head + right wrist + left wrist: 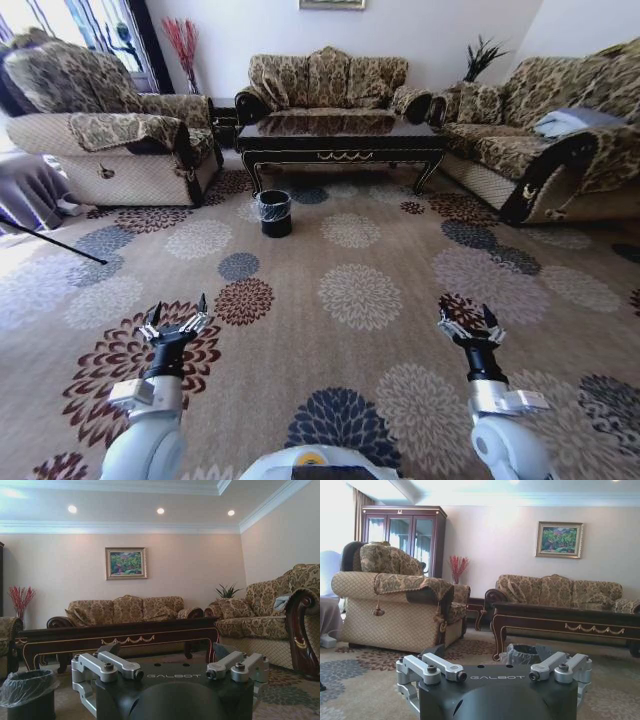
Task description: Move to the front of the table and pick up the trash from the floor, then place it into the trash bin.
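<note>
I'm looking across a wide flowered carpet point(360, 290) ringed by patterned seating: a sofa point(325, 85) against the far wall, an armchair point(110, 140) on my left and another sofa point(540, 140) on my right, cut off by the edge of the head view. The table point(340, 140) stands well ahead of me in front of the far sofa, long, dark and glossy; its legs on the far side are hidden behind it. The trash bin point(274, 212) sits on the carpet just before the table's front left corner, black with a clear crinkly bag; in the left wrist view it is half hidden behind my own gripper, and in the right wrist view it is cut off at the frame's edge. The trash itself I cannot make out anywhere on the busy carpet pattern.

My left gripper point(176, 322) points forward well above the carpet at my near left, jaws spread wide and holding nothing. My right gripper point(470, 326) is held level with it at my near right, jaws likewise spread and bare. Both are well apart from the bin and the table
</note>
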### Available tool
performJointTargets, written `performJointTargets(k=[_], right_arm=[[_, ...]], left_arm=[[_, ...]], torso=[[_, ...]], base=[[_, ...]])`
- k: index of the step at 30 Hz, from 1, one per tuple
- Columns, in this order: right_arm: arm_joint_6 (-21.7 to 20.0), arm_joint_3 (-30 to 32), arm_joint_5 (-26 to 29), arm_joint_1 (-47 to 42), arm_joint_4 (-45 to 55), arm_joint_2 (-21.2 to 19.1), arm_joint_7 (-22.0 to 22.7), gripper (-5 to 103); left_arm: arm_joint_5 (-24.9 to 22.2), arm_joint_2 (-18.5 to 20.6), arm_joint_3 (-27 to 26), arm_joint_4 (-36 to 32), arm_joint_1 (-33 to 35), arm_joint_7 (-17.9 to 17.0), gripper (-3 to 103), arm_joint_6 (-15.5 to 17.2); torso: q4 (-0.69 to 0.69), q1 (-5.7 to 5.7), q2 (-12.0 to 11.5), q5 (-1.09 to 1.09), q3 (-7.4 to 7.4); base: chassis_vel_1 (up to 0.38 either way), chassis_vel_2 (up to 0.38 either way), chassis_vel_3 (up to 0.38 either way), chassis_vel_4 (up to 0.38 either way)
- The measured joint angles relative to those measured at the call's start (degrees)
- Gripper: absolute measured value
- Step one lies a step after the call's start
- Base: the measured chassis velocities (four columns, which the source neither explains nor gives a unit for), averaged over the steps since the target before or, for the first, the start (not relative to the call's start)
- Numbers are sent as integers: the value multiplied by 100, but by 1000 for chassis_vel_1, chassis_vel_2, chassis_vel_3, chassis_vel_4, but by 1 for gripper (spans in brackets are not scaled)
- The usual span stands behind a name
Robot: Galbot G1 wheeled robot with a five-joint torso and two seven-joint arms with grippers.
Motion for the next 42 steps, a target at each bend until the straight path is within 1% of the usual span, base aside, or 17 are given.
performJointTargets(k=[14,16,17,18,20,22,23,26,27,30,35,39,41,42], right_arm=[[87,-53,0,83,-85,43,-44,100],[89,-53,-16,80,-95,51,-49,100],[90,-53,-28,79,-104,60,-51,100],[90,-53,-28,79,-104,60,-51,100],[90,-62,-43,79,-113,76,-51,100],[91,-90,-66,81,-123,109,-53,100],[91,-90,-66,81,-123,109,-53,100],[95,-105,-79,80,-123,136,-54,100],[95,-105,-79,80,-123,136,-54,100],[103,-103,-80,73,-124,136,-60,100],[111,-99,-81,70,-124,144,-72,100],[118,-110,-96,70,-124,167,-82,100],[118,-112,-96,70,-124,168,-84,100],[119,-120,-96,72,-124,167,-85,100]], left_arm=[[53,-6,7,77,-41,-2,100,-1],[14,14,-36,68,-38,81,100,-13],[-57,51,-69,26,-32,176,100,-72],[-57,51,-69,26,-32,176,100,-72],[-134,90,-100,-13,-28,311,100,-182],[-189,131,-138,-43,-29,486,100,-296],[-189,131,-138,-43,-29,486,100,-296],[-261,136,-149,-44,-35,580,100,-346],[-261,136,-149,-44,-35,580,100,-346],[-335,127,-149,-44,-36,599,100,-347],[-334,116,-149,-52,-28,615,100,-348],[-293,95,-141,-53,-11,622,100,-360],[-291,92,-140,-53,-10,622,100,-361],[-289,85,-137,-53,-8,624,100,-364]], torso=[[0,0,0,0,1],[0,0,0,0,0],[0,-1,8,-1,5],[0,-1,8,-1,5],[0,3,31,0,24],[0,8,91,0,81],[0,8,91,0,81],[0,23,180,0,156],[0,23,180,0,156],[0,36,278,0,242],[0,50,368,0,315],[0,62,500,0,437],[0,64,513,0,448],[0,72,560,0,486]], base=[[-36,42,38,-33],[0,0,0,0],[0,0,0,0],[0,0,0,0],[0,0,0,0],[0,0,0,0],[0,0,0,0],[0,0,0,0],[0,0,0,0],[0,0,0,0],[0,0,0,0],[0,0,0,0],[0,0,0,0],[0,0,0,0]])
